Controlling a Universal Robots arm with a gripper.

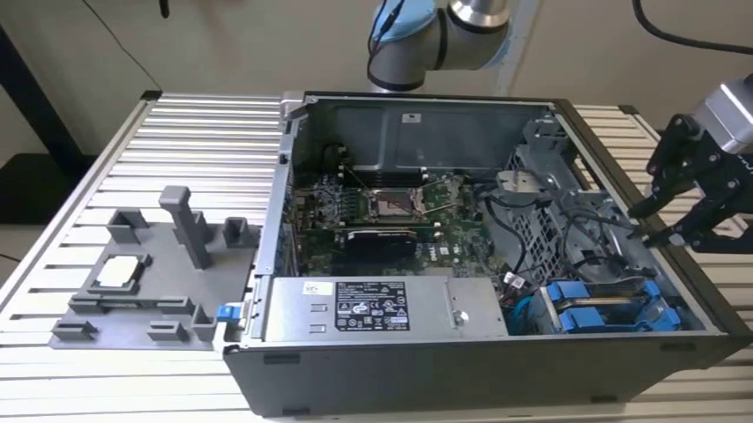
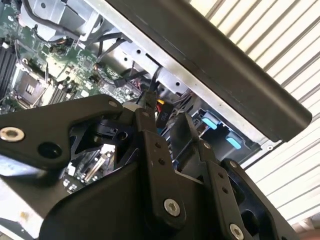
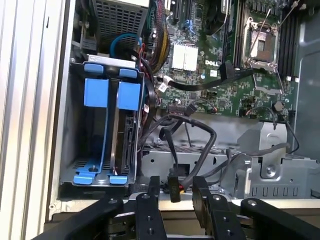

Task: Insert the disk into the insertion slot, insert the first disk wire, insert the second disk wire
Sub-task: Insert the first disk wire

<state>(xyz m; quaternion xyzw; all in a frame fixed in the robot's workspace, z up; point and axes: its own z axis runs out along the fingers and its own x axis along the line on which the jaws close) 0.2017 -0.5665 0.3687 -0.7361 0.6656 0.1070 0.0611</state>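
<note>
The disk sits in the insertion slot, a grey metal cage with blue carrier handles at the near right corner of the open computer case. My gripper hovers at the case's right wall. It is open, and its black fingers stand on either side of a black wire connector. A gap shows on each side of the connector. Its black wire loops back into the case. In the second wrist view the gripper points down beside the case wall.
A grey plastic fixture tray with upright posts lies on the slatted table, at the exterior view's left. Inside the case are the motherboard, the power supply and loose cables. The arm's base rises behind the case.
</note>
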